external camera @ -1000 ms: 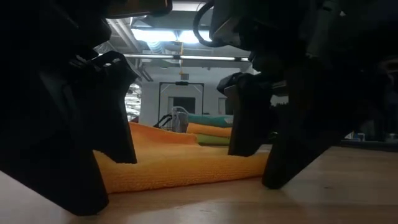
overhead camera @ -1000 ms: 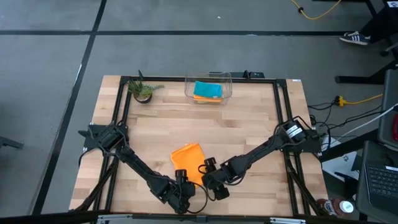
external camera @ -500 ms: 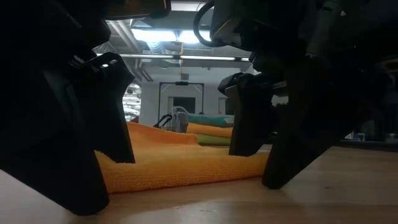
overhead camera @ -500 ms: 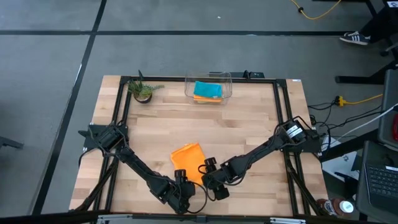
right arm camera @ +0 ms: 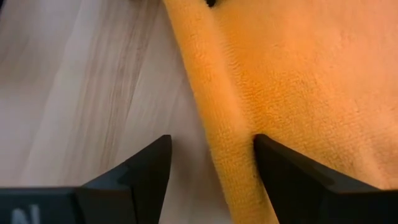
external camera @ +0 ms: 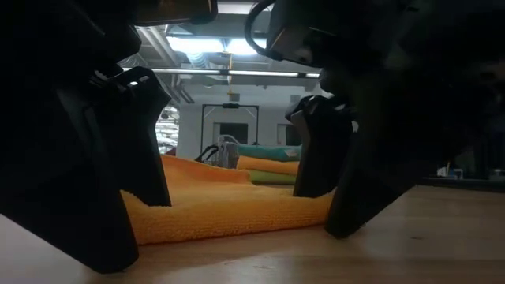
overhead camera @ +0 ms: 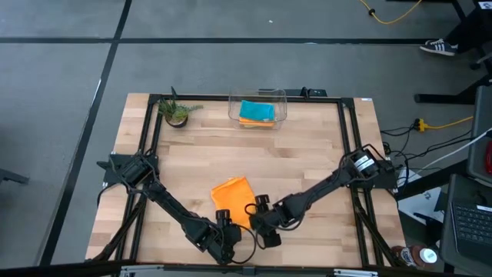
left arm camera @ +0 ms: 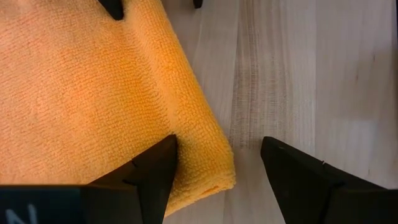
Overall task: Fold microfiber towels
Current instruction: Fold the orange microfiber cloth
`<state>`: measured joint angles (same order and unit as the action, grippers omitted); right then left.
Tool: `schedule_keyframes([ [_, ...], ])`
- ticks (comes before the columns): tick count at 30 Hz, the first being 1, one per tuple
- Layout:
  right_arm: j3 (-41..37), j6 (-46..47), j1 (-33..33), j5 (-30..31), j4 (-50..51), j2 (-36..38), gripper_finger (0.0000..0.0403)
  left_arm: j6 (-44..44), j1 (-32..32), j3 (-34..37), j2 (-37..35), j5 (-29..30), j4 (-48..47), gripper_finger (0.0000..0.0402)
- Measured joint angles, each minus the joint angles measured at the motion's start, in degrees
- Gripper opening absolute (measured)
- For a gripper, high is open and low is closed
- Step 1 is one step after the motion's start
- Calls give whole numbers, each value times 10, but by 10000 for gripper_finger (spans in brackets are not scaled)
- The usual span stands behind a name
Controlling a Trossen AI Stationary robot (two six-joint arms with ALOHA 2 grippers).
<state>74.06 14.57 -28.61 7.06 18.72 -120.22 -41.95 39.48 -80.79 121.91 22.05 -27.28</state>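
Since a second ago, your right gripper (overhead camera: 264,228) is sliding slightly toward the orange towel (overhead camera: 232,199), fingers spread around its near edge. Your left gripper (left arm camera: 217,163) is straddling the near corner, also spread. Closing now risks pinching only the top layer.

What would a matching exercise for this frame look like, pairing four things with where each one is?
Things:
1. orange towel
2. clear bin
3. small plant
4. left gripper

Places or states:
A. far left corner of the table
B. open, fingers straddling a towel corner
C. far edge of the table at its middle, holding folded towels
D. flat on the wood at the near middle, between both grippers

Pairs: 1-D, 2-C, 3-A, 4-B

The right gripper is open over the towel's other near edge.
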Motion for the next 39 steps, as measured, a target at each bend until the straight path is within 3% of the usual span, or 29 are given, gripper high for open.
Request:
schedule_keyframes([
  [26,-2,-14,-11,22,11,13,225,-1,4,0,0,7,-1,228],
  [30,-2,-14,-11,18,9,13,184,-1,5,0,1,12,-1,187],
  [39,-3,12,-15,2,12,14,56,-3,6,-2,18,17,0,49],
])
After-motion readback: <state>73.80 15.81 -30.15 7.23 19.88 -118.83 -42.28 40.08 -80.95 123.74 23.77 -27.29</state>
